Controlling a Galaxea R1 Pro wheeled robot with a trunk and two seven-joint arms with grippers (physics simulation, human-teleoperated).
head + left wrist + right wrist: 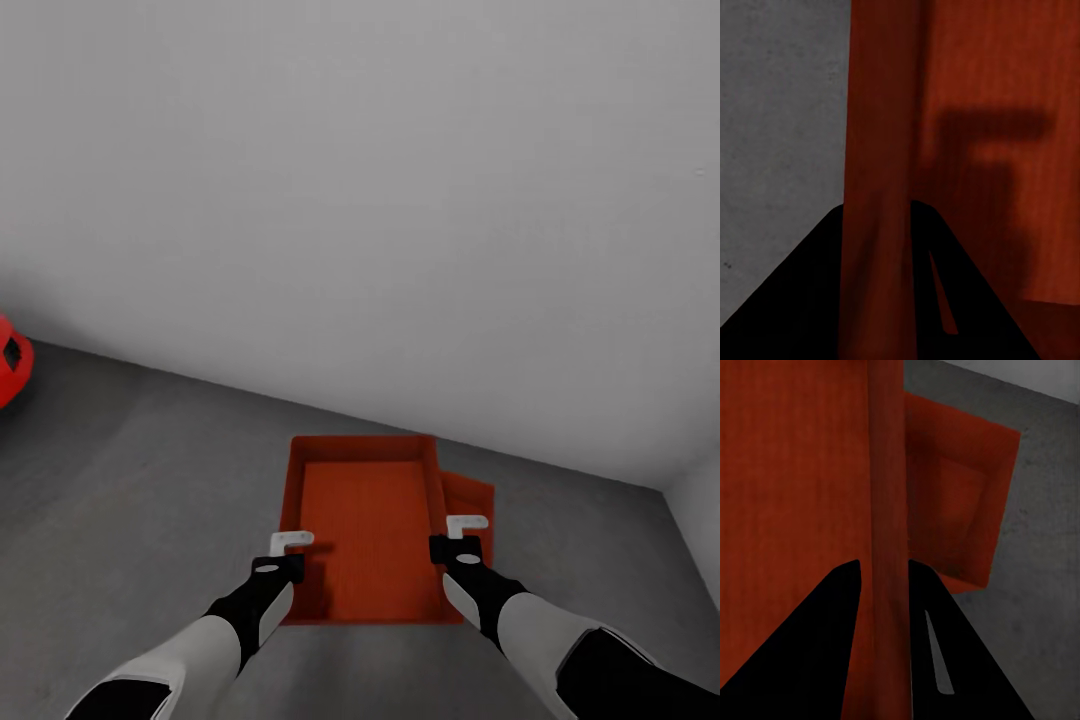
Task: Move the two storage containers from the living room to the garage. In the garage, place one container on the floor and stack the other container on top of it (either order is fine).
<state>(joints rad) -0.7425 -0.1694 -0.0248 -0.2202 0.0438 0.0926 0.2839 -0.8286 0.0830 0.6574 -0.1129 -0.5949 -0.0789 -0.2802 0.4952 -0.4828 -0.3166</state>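
**Both grippers pinch the side walls of the upper container**

Fingers of the left gripper (pixel 291 541) straddle the left wall of the upper storage container (pixel 368 525), one finger inside and one outside, pressed onto the thin wall. In the left wrist view the two dark fingers (pixel 810 300) sit on either side of that wall (pixel 877 225), which runs up between them, with the ribbed orange-red bottom of the box on one side and grey concrete on the other. The right gripper (pixel 466 522) does the same on the opposite wall, its fingers (pixel 817 652) closed against the wall (pixel 889 547) in the right wrist view.

Held between the two arms, the upper storage container lies level and open side up, its long axis pointing away from the robot. Nothing is inside it; only the shadow of a gripper falls across its bottom in the left wrist view.

Just beyond and beneath it lies the lower storage container (pixel 472 505), sticking out past the right wall of the upper one. The right wrist view shows its open, empty interior (pixel 956 517) below the held box and offset from it. Whether the two boxes touch cannot be told.

Both are over the dark grey concrete floor (pixel 150 480) of the garage, near the pale grey wall (pixel 380 200). Far off at the left edge, a red object (pixel 10 360) is partly in view beside the wall.
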